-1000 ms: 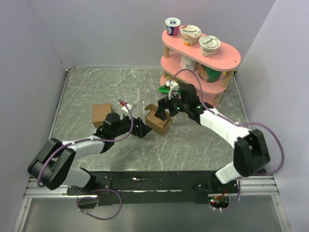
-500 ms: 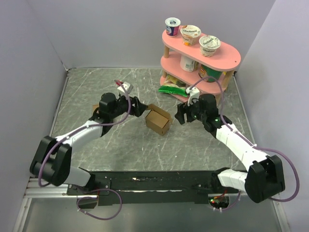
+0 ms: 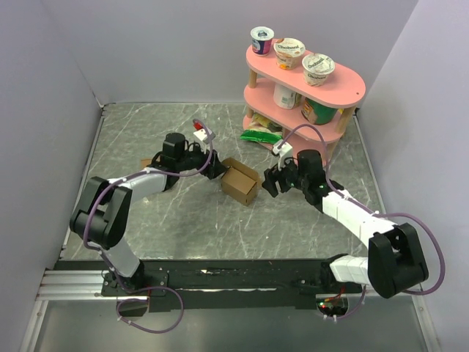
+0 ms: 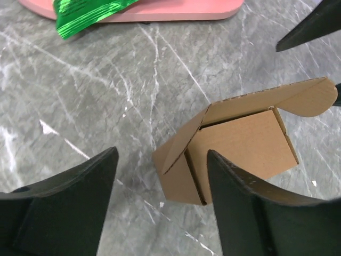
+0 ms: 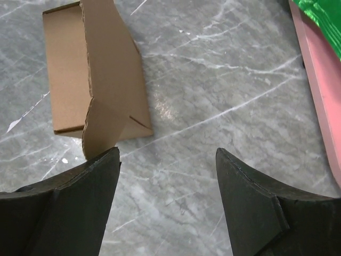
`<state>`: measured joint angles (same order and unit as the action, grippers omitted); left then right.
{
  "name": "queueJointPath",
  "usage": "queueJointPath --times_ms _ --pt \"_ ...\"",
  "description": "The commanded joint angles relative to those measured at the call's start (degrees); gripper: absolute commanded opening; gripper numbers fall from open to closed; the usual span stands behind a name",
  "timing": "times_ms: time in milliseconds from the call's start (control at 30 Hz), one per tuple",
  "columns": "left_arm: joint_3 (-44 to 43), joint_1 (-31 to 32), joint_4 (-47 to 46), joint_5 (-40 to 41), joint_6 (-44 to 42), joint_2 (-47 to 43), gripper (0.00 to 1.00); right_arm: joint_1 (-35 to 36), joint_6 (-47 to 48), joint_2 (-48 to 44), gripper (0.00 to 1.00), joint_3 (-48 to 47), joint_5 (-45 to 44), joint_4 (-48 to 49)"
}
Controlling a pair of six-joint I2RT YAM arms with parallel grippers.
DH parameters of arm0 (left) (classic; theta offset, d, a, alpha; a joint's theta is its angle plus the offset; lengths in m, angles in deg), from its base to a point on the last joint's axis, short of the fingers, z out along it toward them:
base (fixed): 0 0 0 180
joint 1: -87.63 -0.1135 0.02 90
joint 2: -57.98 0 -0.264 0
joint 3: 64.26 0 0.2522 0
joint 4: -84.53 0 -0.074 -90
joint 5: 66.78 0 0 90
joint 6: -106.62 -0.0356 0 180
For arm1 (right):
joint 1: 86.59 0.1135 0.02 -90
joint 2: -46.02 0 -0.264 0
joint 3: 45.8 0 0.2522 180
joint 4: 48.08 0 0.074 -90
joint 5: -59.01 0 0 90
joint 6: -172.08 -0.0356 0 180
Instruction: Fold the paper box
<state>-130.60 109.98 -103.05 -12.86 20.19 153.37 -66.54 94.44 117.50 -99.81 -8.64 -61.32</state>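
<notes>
The paper box [image 3: 240, 183] is a small brown carton resting on the marble table, its lid flap raised. In the left wrist view the paper box [image 4: 240, 152] shows a rounded flap tilted up over its top. My left gripper [image 3: 217, 168] hovers just left of it, open [image 4: 162, 153], with the box's near end showing between its fingers and nothing gripped. My right gripper [image 3: 269, 182] is a little to the box's right, also open [image 5: 168, 152] over bare table. From the right wrist the paper box [image 5: 90, 74] lies ahead and to the left, apart from the fingers.
A pink three-tier shelf [image 3: 344, 92] with yogurt cups stands at the back right. A green packet [image 3: 260, 136] lies by its base. A brown cardboard cube [image 3: 147, 163] peeks out behind my left arm. Grey walls enclose the table.
Both grippers have shifted beside the box, left arm swinging to the back left, right arm to the right. Their jaws have narrowed slightly.
</notes>
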Motion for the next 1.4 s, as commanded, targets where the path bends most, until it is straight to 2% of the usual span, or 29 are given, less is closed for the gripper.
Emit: queueJointPath --times_ms 0,67,300,533,667,867,1000,1133,1367 --pt "-3.14 -0.11 -1.68 -5.05 -2.96 1.81 0.69 0.07 1.97 0.76 0.78 -0.36 1.56 6.16" --pt "-3.15 -0.11 -2.56 -5.06 -2.87 2.16 0.66 0.16 2.05 1.37 0.76 -0.88 2.34 6.52" --pt "-2.53 -0.02 -5.37 -6.20 -0.85 1.99 0.45 0.07 1.26 1.82 0.75 -2.55 5.24 7.22" --pt "-3.23 1.91 -4.76 -5.06 -0.23 2.34 0.30 0.16 -1.02 2.34 0.75 -2.90 7.18 7.92" --pt "-3.23 2.96 -4.32 -1.47 0.73 2.08 0.17 0.16 -3.74 2.43 0.75 -3.34 6.22 8.01" --pt "-2.80 5.25 -2.92 5.83 1.79 1.11 0.04 0.77 -10.16 2.87 0.75 -3.08 4.90 8.45" --pt "-2.27 6.91 -2.30 10.84 2.31 0.67 0.01 1.74 -11.30 2.96 0.75 -2.55 3.24 8.80" --pt "-0.87 9.37 -1.51 19.52 2.05 -0.82 0.01 2.36 -12.18 2.35 0.75 -1.68 0.86 8.63" --pt "2.47 12.19 -2.48 29.37 3.19 -4.16 0.01 2.97 -20.70 2.26 0.75 -1.15 -6.69 5.47"
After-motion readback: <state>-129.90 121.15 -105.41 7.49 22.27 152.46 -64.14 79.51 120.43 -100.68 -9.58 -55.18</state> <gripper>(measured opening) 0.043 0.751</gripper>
